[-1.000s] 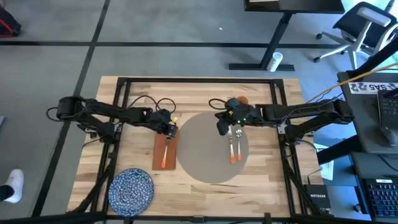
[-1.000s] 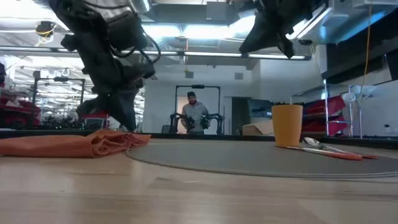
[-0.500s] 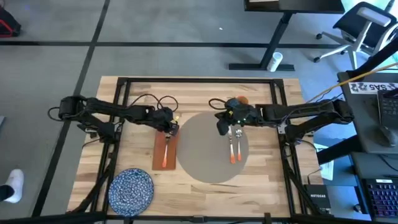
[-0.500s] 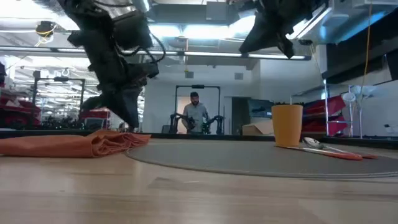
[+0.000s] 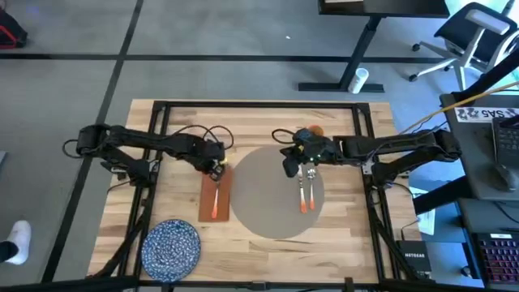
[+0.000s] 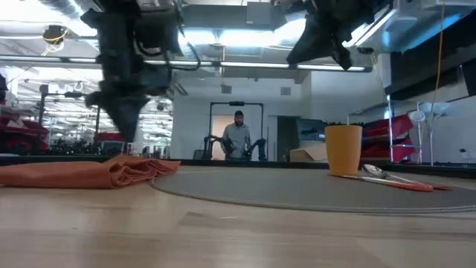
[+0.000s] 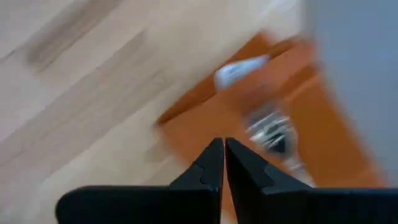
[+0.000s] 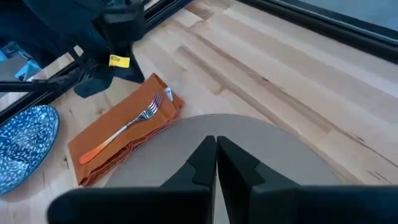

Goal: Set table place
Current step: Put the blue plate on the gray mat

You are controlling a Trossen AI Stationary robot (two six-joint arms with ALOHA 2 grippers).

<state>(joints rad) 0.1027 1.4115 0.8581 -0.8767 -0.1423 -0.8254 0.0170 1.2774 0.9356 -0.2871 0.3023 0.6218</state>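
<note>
The round grey-beige place mat lies mid-table on the wooden table. A spoon and a knife with orange handles lie on its right part. A fork rests on the rust-red folded napkin, which lies flat just left of the mat. My left gripper hovers shut over the napkin's far end, clear of it. My right gripper hangs shut above the mat's far part.
A blue speckled plate sits at the near left. An orange cup stands at the mat's far edge, beside my right gripper. Black frame rails edge the table. A person stands far behind the table.
My left gripper has risen from the napkin's far end and drawn back a little toward the table's left edge, staying shut. The napkin and fork lie where they were.
</note>
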